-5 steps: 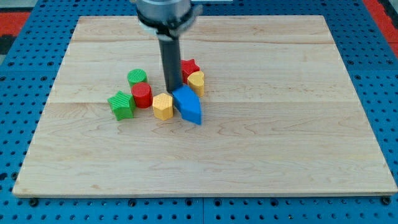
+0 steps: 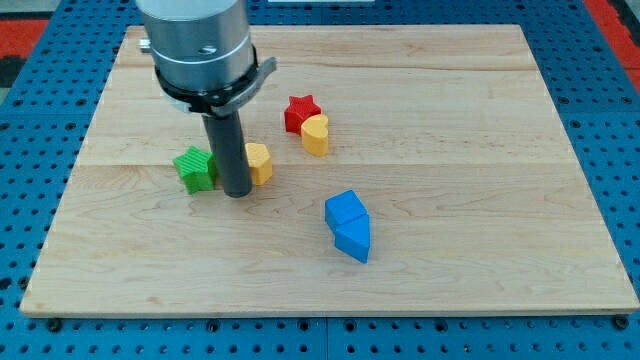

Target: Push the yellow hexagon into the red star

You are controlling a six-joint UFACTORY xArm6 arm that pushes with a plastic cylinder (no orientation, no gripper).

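Fingers do not exist on this arm: it ends in a plain dark rod, so nothing opens, closes or holds. My tip [image 2: 238, 193] rests on the wooden board [image 2: 480, 120], between the green star [image 2: 194, 168] at the view's left and the yellow hexagon [image 2: 258, 162] at the view's right, touching or all but touching the hexagon's left side; the rod hides that edge, so I cannot tell which.

That hexagon is a short, chunky prism, bright yellow on top and a deeper orange-yellow down its facing wall, only partly visible behind the rod. It sits left of and below the red star [image 2: 299, 111], clearly apart from it.

Up there the red star lies touching a second yellow block [image 2: 316, 134], rounded in outline, at its lower right. Two blue blocks [image 2: 349, 225], a cube and a triangle below it, lie touching each other toward the view's bottom right, well apart from everything else.
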